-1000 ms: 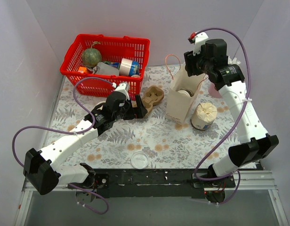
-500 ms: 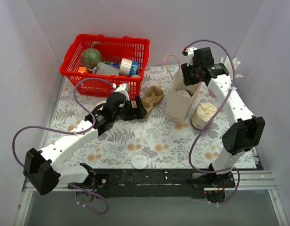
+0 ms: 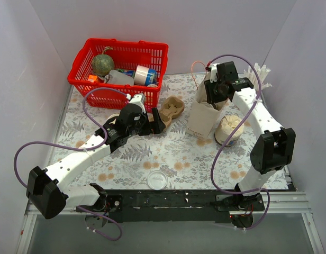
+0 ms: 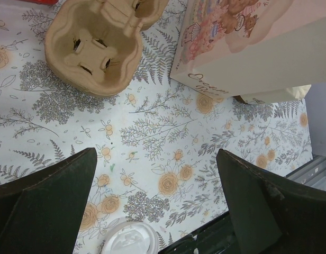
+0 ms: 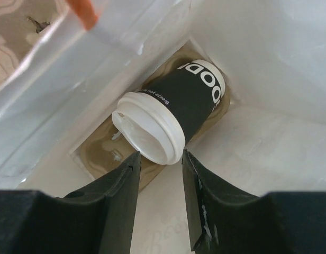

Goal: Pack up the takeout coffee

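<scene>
The tilted takeout coffee [image 5: 173, 111] is being hidden overhead by the bag [image 3: 202, 120] and the part-open, empty right gripper [image 5: 160, 157]; the left gripper [image 4: 156, 154] is being held wide open.

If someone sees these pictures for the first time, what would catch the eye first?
The red basket, full of odds and ends at the far left, stands out first. Then comes the paper bag on the right, with the right gripper inside its mouth, jaws apart. Inside the bag, the takeout coffee looks tilted on a brown tray.
</scene>
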### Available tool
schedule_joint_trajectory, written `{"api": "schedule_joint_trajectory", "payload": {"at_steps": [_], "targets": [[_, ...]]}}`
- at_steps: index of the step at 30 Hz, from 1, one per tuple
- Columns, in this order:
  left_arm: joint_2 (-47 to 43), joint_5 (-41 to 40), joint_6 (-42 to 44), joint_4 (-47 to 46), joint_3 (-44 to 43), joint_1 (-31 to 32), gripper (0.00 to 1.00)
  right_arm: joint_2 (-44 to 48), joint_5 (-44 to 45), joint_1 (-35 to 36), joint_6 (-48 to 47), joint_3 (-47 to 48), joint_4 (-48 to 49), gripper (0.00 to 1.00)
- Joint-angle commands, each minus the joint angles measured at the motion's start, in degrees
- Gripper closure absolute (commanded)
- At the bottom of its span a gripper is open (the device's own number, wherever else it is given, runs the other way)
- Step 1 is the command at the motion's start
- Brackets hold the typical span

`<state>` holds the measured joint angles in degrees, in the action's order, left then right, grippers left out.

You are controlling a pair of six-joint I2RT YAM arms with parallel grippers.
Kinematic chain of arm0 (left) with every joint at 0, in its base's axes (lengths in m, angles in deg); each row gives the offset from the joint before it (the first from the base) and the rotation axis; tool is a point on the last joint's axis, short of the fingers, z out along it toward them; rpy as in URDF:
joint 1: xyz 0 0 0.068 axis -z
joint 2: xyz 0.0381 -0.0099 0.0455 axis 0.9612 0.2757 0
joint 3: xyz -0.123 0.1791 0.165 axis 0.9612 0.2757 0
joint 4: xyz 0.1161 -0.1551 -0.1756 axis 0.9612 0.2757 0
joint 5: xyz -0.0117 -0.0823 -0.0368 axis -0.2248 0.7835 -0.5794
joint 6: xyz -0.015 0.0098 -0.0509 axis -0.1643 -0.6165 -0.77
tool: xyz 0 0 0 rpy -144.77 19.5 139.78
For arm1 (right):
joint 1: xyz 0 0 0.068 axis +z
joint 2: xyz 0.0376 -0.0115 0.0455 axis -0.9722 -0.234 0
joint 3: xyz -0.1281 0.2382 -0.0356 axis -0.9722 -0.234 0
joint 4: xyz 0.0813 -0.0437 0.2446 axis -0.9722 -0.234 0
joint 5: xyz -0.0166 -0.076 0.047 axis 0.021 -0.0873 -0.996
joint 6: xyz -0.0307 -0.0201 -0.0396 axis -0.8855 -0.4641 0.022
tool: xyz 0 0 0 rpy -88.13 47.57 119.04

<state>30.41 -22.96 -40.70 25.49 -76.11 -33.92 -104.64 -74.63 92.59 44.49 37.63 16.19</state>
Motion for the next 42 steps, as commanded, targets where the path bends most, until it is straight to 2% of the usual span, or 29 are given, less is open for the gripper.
{"api": "schedule_joint_trajectory", "payload": {"at_steps": [1, 18, 19, 21, 25, 34, 42], "targets": [[-1.16, -0.05, -0.05, -0.24, 0.50, -0.17, 0.02, 1.54, -0.75, -0.56, 1.16, -1.04, 2.89, 0.55], [-0.28, 0.21, -0.14, -0.33, -0.38, -0.26, 0.02, 3.91, -2.33, -0.83, 1.07, 0.89, 2.81, 0.55], [-0.28, 0.38, -0.14, -0.25, -0.38, -0.26, 0.02, 4.00, -2.94, -0.83, 0.29, 0.81, 2.54, 0.54], [-0.20, 0.39, -0.14, -0.33, -0.29, -0.26, 0.02, 4.35, -4.09, -0.83, -1.82, -0.42, 2.37, 0.44], [0.42, 0.47, -0.32, -1.21, -1.34, -0.26, 0.02, 4.97, -6.81, -0.91, -7.18, -4.20, 5.26, 0.39], [6.21, -0.49, -0.93, -3.85, -9.34, -0.17, 0.02, 2.86, -5.76, -0.91, -10.62, -5.96, 6.23, 0.33], [16.23, 0.38, -1.81, -8.50, -23.39, -0.26, 0.02, 2.42, -3.92, -0.83, -12.37, -6.84, 7.73, 0.31]]}}
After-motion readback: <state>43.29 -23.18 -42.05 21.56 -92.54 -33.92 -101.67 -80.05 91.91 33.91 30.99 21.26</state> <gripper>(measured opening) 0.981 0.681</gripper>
